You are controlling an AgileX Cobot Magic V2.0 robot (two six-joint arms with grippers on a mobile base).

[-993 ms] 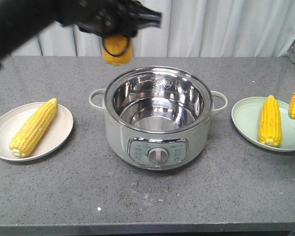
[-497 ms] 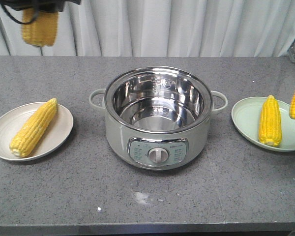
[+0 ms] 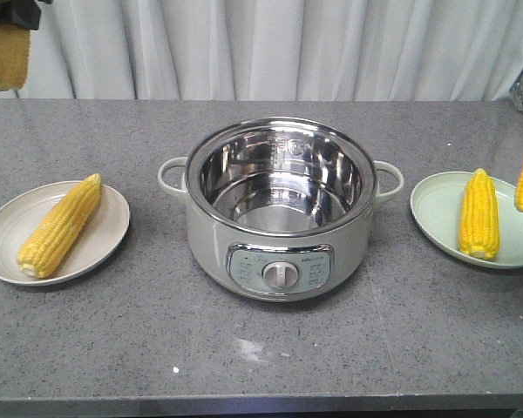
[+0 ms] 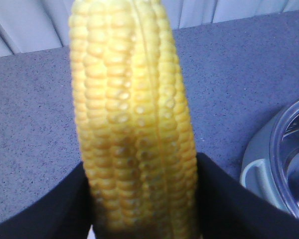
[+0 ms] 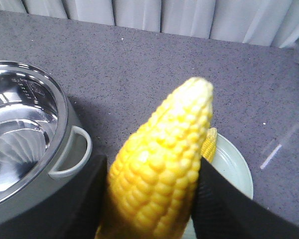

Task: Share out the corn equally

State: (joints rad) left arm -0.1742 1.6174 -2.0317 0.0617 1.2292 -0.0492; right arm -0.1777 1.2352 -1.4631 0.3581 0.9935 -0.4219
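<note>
Above grey countertop [image 3: 113, 340], left pincer [image 4: 144, 199] clasps one corn [image 4: 132, 109], right pincer [image 5: 149, 199] another.

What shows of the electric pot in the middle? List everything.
The electric pot stands upright and lidless on the grey counter, between the white plate and the green plate, touching neither. Pale grey-green body, shiny steel inside, empty. A loop handle on each side; front panel with a round dial.
</note>
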